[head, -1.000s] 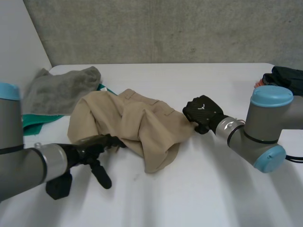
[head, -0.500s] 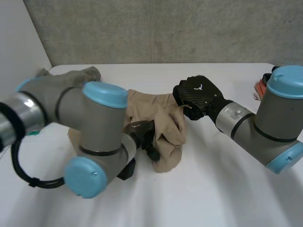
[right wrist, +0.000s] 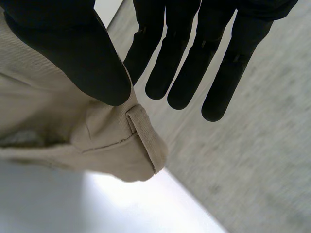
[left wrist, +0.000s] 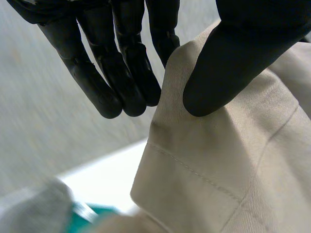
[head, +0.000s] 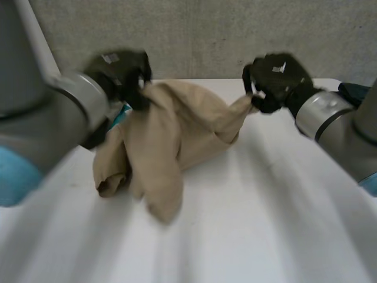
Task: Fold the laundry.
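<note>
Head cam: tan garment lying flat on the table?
No, the left hand and right hand each hold an end of the tan garment raised, its lower part draped on the table.
</note>
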